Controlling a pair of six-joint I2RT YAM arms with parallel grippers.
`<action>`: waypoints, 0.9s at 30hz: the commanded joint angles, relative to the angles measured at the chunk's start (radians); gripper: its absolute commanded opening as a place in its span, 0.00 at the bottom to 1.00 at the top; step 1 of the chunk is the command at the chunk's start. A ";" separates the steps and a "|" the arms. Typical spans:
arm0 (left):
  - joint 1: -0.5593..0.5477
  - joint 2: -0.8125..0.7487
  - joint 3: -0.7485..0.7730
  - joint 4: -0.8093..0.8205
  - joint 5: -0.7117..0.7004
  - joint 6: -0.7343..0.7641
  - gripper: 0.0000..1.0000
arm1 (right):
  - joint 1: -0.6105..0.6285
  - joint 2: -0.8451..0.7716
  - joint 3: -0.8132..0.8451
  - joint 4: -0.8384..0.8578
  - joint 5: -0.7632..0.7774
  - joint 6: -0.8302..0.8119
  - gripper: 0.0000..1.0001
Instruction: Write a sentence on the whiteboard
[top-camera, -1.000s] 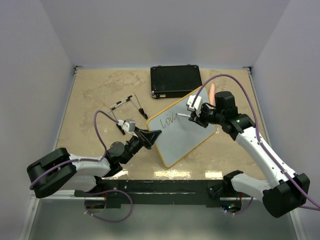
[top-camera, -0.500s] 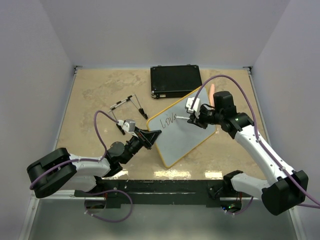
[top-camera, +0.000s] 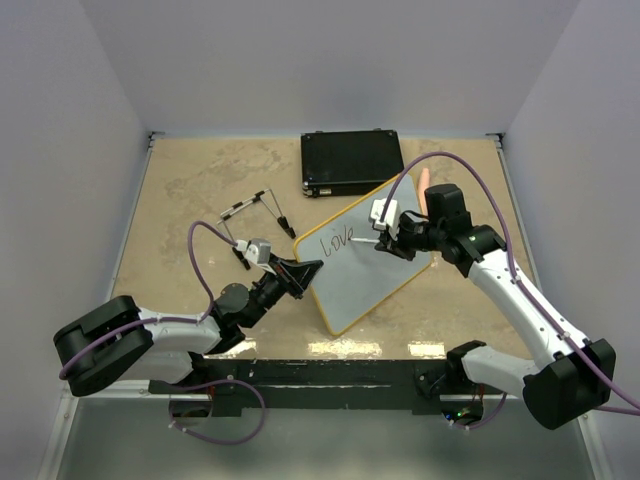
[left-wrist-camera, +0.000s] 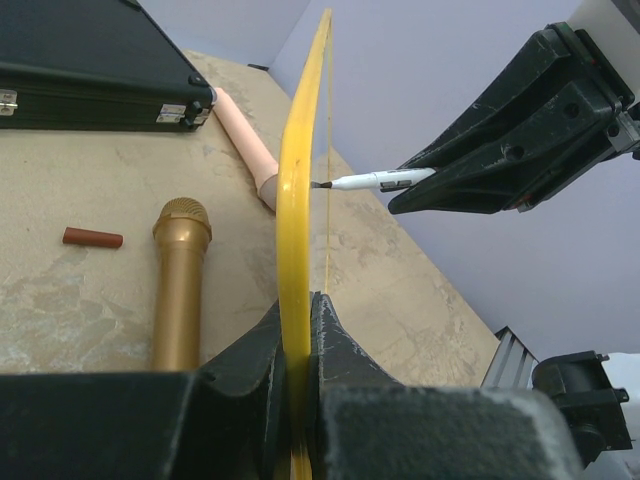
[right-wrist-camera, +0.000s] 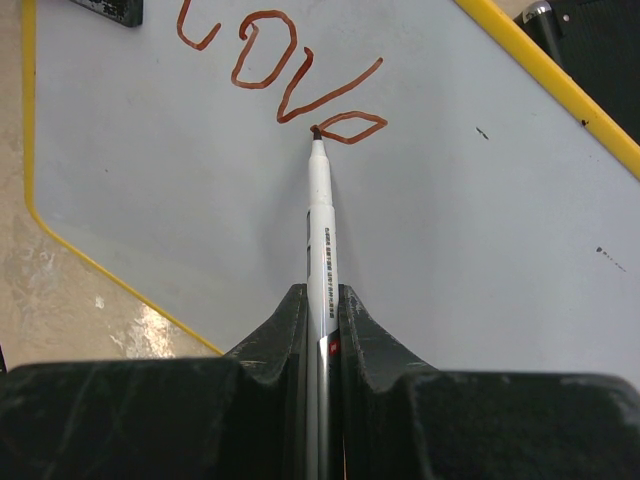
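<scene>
At its near-left edge, the glossy pale-grey rectangular whiteboard (top-camera: 365, 270) with the yellow frame is clamped between the closed-up fingers of the left gripper (top-camera: 300, 272), probably to be kept steady under the pen. Of the sentence (right-wrist-camera: 285, 75) only "love" is written (in reddish-brown ink). The slim white plastic marker (right-wrist-camera: 320, 230) is pinched firmly by the right gripper (right-wrist-camera: 320, 300), with its tip touching the last letter.

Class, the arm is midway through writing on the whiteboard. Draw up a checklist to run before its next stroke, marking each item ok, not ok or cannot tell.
1. Left gripper clamps whiteboard frame: ok.
2. Right gripper shut on marker: ok.
3. Marker tip on the board: ok.
4. Sentence finished: not ok, only "love" shows.
5. Bare board past the word: ok.
6. Ink remaining: cannot tell.
</scene>
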 joint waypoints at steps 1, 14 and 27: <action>-0.002 -0.007 -0.016 -0.032 0.044 0.095 0.00 | -0.002 0.005 0.010 -0.008 0.039 0.004 0.00; -0.001 -0.018 -0.021 -0.034 0.042 0.095 0.00 | -0.002 -0.003 -0.002 0.002 0.091 0.028 0.00; -0.001 -0.014 -0.033 -0.028 0.043 0.095 0.00 | -0.007 -0.033 0.033 -0.016 0.099 0.044 0.00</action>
